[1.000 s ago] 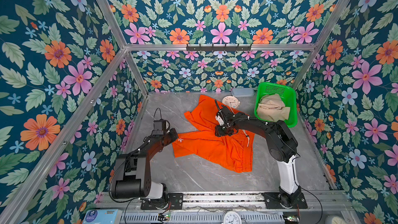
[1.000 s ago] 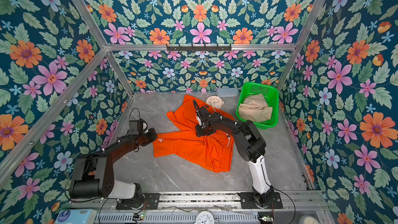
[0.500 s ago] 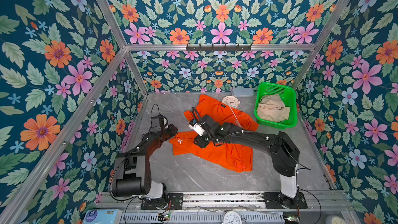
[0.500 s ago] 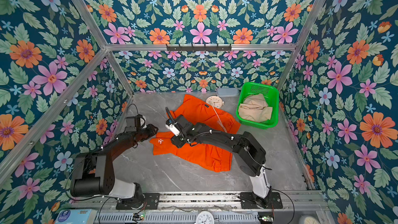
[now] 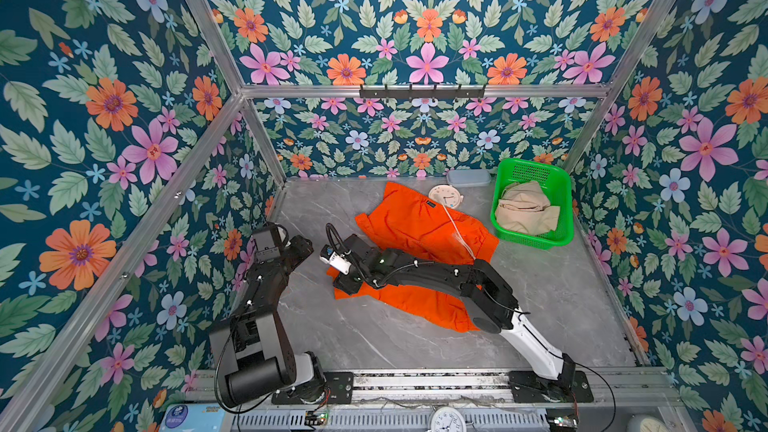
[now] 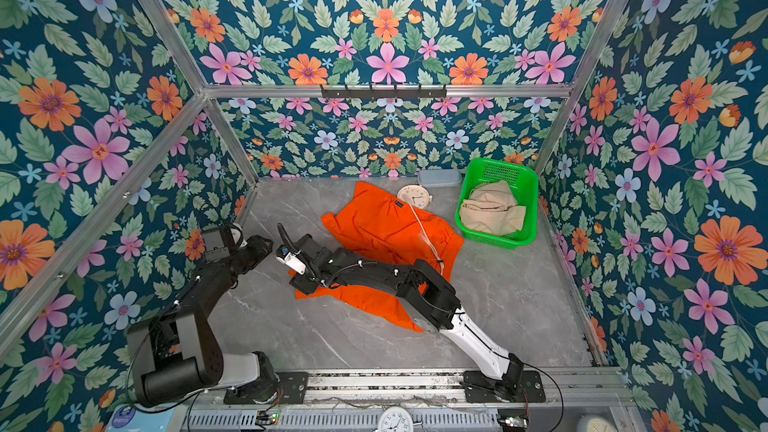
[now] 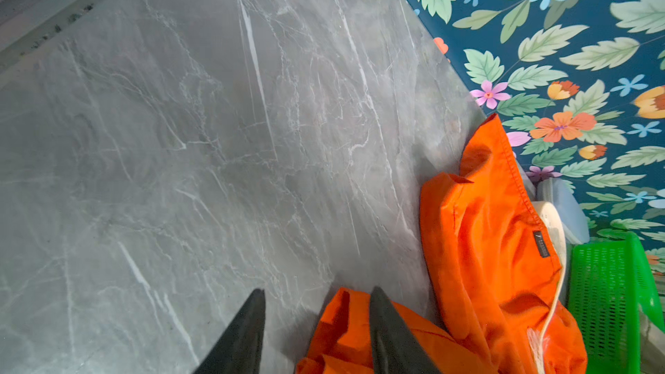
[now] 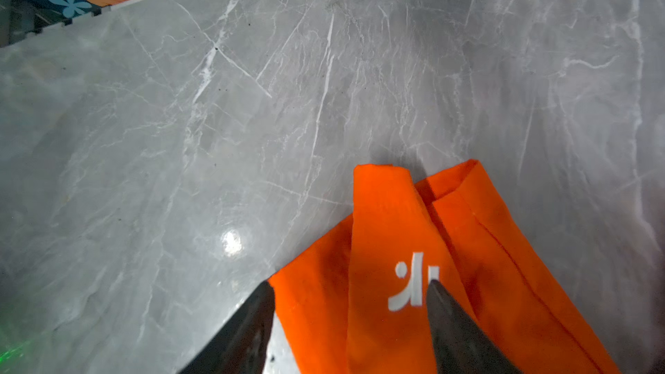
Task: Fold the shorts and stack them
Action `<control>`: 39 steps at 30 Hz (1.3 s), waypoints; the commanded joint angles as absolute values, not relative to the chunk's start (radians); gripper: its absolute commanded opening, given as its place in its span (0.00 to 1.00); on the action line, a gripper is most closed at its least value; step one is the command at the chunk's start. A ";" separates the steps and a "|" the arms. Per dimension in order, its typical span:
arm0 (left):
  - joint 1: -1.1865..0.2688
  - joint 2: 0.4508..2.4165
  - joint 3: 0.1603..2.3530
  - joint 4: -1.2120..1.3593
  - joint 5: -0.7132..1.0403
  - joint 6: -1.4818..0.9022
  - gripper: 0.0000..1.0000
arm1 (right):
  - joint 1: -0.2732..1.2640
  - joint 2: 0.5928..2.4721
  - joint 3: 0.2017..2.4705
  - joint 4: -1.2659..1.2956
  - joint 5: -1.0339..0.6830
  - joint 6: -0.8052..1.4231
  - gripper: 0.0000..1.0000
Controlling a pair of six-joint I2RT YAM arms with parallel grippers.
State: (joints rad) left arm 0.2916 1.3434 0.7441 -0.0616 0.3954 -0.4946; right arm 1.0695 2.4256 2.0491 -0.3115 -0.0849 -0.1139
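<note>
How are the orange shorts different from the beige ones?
The orange shorts are bright orange; the beige shorts are pale tan. The orange shorts lie spread out on the grey table, while the beige shorts sit bunched inside the green basket. A white logo shows on the orange shorts; none is visible on the beige shorts. Both are soft, crumpled cloth, not yet stacked.

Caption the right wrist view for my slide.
Open right end effector above the white logo on the orange shorts, lying on a marble table.
</note>
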 commanded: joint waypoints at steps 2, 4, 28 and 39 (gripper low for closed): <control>0.314 1.339 0.757 -0.063 0.433 -0.494 0.49 | 1.068 2.495 2.134 -0.317 -0.074 -0.156 0.67; 0.318 1.338 0.758 -0.063 0.436 -0.494 0.48 | 1.068 2.536 2.183 -0.329 -0.026 -0.158 0.67; 0.318 1.444 0.728 -0.108 0.625 -0.456 0.47 | 1.078 2.216 1.805 -0.037 -0.116 -0.183 0.07; 0.280 1.449 0.651 -0.123 0.675 -0.456 0.47 | 1.128 2.075 1.524 0.029 -0.154 -0.263 0.10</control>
State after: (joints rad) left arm 0.2817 1.4471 0.6571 -0.1112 0.6605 -0.4679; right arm 1.1149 2.1017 1.5558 -0.0128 -0.1299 -0.2222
